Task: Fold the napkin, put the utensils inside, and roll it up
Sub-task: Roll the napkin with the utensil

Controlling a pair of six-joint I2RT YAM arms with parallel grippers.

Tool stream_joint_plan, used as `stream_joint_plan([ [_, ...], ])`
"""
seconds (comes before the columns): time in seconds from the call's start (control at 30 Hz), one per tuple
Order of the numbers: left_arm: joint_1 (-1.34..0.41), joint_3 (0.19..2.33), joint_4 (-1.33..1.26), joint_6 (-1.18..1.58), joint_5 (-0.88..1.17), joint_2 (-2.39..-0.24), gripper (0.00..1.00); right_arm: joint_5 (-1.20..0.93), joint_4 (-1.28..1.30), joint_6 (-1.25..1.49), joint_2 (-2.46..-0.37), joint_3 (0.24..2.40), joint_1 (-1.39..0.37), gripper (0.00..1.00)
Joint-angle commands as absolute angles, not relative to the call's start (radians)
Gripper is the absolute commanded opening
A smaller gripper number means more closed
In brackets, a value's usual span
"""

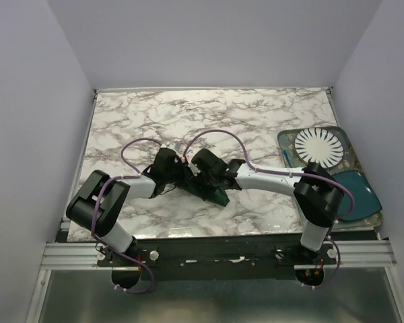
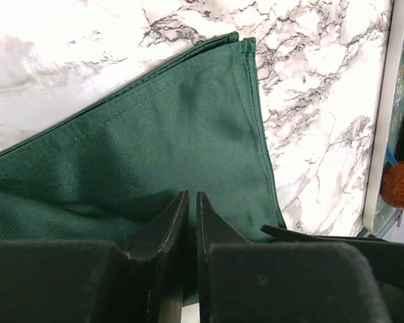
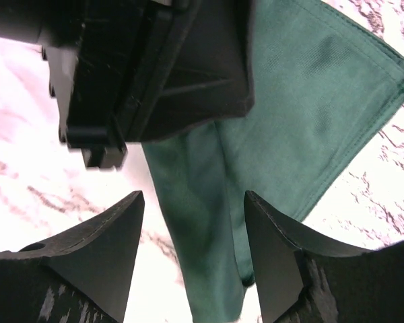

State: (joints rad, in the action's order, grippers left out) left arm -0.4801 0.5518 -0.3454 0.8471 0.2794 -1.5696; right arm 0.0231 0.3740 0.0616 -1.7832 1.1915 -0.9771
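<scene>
On veined marble table [image 1: 188, 114], folded dark green twill napkin [image 2: 175, 134], left pincer [image 2: 188, 198] pinching it, right pincer [image 3: 193, 196] open.

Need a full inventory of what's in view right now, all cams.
table: 1, white-grey marble, spans the workspace
napkin: 1, dark green, folded, centre of the table under both end effectors
tray: 1, grey-green, right edge of the table
plate: 1, white, fluted, on the tray
dish: 1, teal, oval, right side, nearer the arms than the plate
stick: 1, blue, thin, on the tray left of the plate
round object: 1, orange-brown, past the table rim in the left wrist view; cannot identify
fork: none visible
left end effector: 1, black, nearly closed, appears to pinch the napkin
right end effector: 1, black, open, over a narrow fold of the napkin
</scene>
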Motion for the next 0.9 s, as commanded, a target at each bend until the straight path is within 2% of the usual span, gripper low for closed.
stream_joint_plan([
  [0.0, -0.477, 0.526, -0.29, 0.828, 0.245, -1.603, 0.18, 0.159, 0.328, 0.035, -1.857, 1.215, -1.017, 0.69],
  [0.27, -0.479, 0.528, -0.278, 0.827, 0.238, -1.595, 0.18, 0.192, 0.282, 0.061, -1.902, 1.167, -1.037, 0.65],
  [0.37, -0.477, 0.534, -0.273, 0.825, 0.242, -1.585, 0.19, 0.212, 0.275, 0.066, -1.901, 1.151, -1.035, 0.54],
  [0.43, -0.471, 0.541, -0.256, 0.824, 0.247, -1.574, 0.23, 0.195, 0.272, 0.067, -1.902, 1.146, -1.034, 0.45],
  [0.47, -0.468, 0.555, -0.247, 0.821, 0.252, -1.556, 0.25, 0.187, 0.268, 0.071, -1.899, 1.135, -1.032, 0.44],
  [0.67, -0.402, 0.673, -0.092, 0.743, 0.248, -1.453, 0.38, 0.039, 0.2, 0.072, -1.852, 1.059, -0.99, 0.37],
  [0.87, -0.315, 0.722, -0.005, 0.709, 0.271, -1.378, 0.4, -0.276, 0.156, 0.087, -1.862, 1.02, -0.864, 0.36],
])
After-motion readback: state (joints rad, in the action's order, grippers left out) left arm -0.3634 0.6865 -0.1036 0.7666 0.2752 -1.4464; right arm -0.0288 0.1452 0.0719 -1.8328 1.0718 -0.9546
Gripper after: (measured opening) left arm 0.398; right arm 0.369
